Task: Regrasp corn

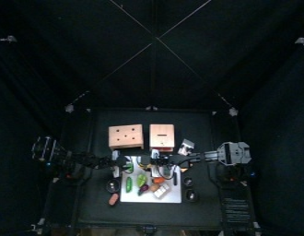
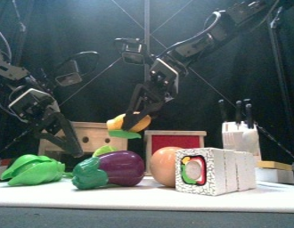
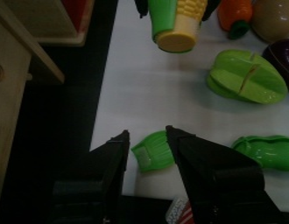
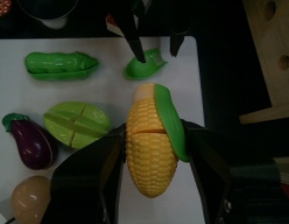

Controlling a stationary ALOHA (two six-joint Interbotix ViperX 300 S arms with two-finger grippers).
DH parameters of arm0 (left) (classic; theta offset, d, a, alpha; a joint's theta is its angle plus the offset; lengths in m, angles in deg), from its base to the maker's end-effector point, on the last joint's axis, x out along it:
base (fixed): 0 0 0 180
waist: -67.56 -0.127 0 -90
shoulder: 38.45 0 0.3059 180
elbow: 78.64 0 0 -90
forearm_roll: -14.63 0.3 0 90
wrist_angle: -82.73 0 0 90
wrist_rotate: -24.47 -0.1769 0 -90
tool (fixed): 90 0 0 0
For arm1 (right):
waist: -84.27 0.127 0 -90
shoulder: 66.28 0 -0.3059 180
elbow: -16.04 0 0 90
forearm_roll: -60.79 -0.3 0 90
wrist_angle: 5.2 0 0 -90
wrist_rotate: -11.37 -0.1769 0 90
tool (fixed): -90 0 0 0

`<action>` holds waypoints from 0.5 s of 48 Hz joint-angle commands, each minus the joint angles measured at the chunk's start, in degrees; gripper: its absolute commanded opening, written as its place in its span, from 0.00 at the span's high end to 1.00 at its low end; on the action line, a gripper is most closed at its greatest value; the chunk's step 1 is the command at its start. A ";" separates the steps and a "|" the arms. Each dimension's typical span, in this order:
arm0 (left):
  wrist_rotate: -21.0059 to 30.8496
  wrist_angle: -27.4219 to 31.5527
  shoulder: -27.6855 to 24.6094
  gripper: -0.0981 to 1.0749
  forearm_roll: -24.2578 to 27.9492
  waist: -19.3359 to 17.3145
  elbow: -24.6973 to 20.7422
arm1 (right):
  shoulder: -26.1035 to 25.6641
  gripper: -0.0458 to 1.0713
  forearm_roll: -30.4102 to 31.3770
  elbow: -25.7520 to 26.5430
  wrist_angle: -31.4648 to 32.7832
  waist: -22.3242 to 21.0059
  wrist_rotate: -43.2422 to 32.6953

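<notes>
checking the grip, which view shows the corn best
The right wrist view: the corn fills it, held lengthwise between the right hand. Front view shows it smaller, from the side; left wrist view only its cut end; top view shows it too small to make out.

1. corn (image 4: 151, 144): glossy plastic, bumpy kernels, smooth green husk.
2. eggplant (image 2: 118, 167): shiny smooth plastic.
3. tan boxes (image 1: 126, 137): matt wood look.
4. mat (image 3: 171, 105): white, matt, smooth.
5. right gripper (image 4: 153, 188) jaws: matt black plastic.
</notes>
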 commanded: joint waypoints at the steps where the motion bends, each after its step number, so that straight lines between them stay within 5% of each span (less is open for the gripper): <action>1: -0.09 -0.26 0.62 0.25 0.00 0.18 -1.23 | -1.67 0.36 -0.09 0.70 -0.44 0.18 0.09; 24: 0.18 -0.62 3.08 0.25 0.00 0.26 -3.52 | -1.67 0.36 1.14 1.49 -0.53 0.00 0.26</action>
